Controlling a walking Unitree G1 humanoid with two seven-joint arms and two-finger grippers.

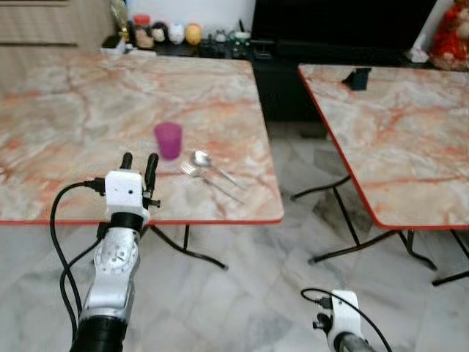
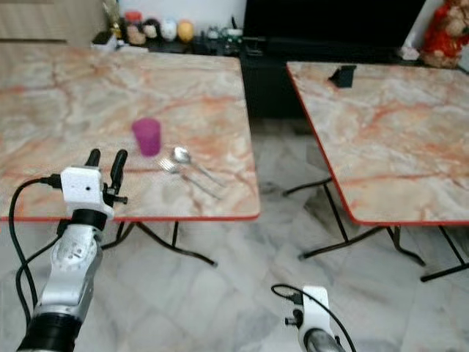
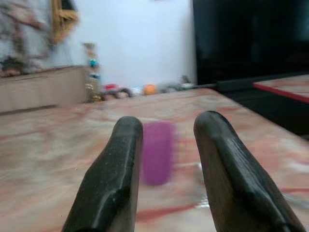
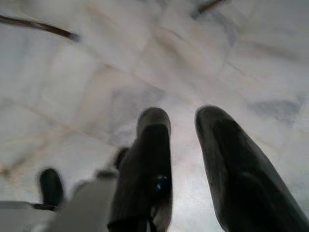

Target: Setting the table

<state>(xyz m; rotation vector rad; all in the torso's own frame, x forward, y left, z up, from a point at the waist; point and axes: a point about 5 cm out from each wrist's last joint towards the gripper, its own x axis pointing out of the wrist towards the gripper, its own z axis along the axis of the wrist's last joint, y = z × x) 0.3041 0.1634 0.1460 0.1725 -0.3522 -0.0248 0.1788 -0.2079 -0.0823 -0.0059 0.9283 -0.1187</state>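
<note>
Purple cup (image 1: pixel 168 139) beside spoon (image 1: pixel 202 159) and fork (image 1: pixel 192 171); left pincer (image 1: pixel 139 163) parted, empty, short of it.

The left arm (image 1: pixel 116 264) is built as a silver tube with a perforated forearm and a black cuff lower down. A white boxy wrist block (image 1: pixel 123 192) is mounted above it, looped by black cables. The left gripper (image 1: pixel 139 163) is formed of two long, rounded black fingers (image 3: pixel 112 182). A smaller white block with a cable is seen on the right arm (image 1: pixel 343 315), and two matching black fingers on the right gripper (image 4: pixel 182 121).
</note>
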